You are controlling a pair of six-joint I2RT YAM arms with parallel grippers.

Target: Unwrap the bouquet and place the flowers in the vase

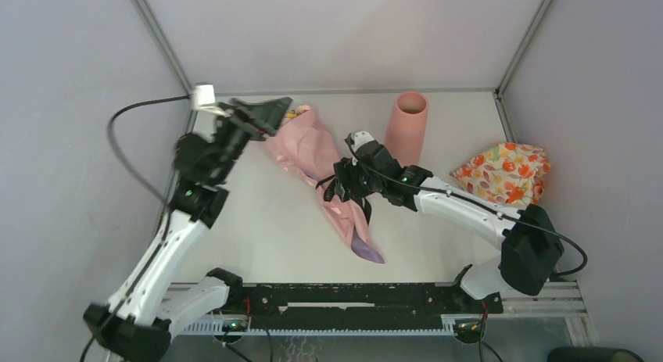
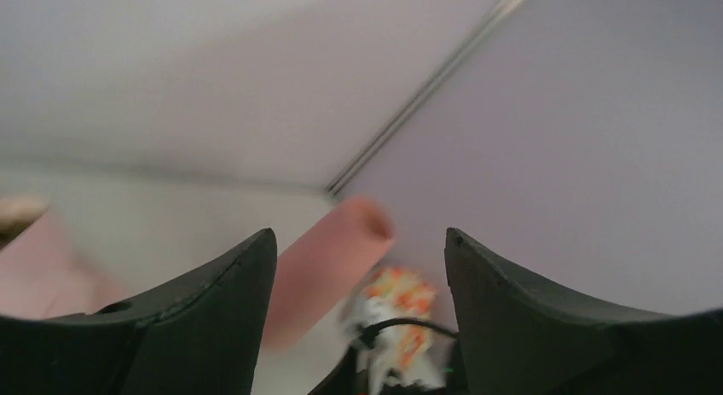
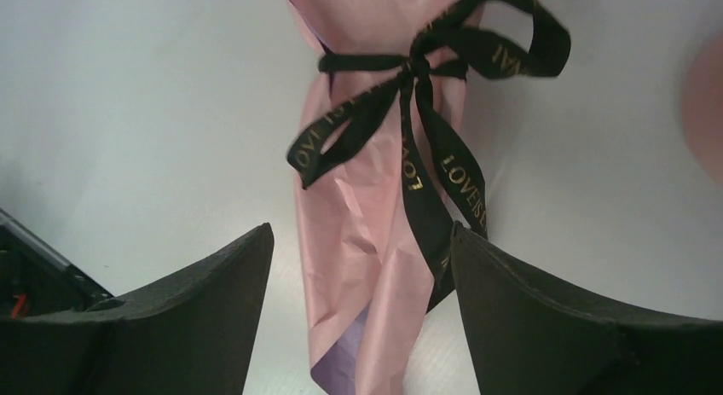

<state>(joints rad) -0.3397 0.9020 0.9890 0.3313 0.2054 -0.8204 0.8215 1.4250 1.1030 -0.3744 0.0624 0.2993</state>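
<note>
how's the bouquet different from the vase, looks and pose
The bouquet lies flat on the table; the vase stands upright. The bouquet is a crinkled paper cone tapering to a purple tip, the vase a smooth, even cylinder. The bouquet is tied with a black ribbon; the vase is bare. Both are pink.

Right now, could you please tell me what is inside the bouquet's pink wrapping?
Purple paper peeks out at the narrow end of the bouquet, and a glimpse of yellow flowers at its wide end. The stems are hidden by the paper, tied with black ribbon.
</note>
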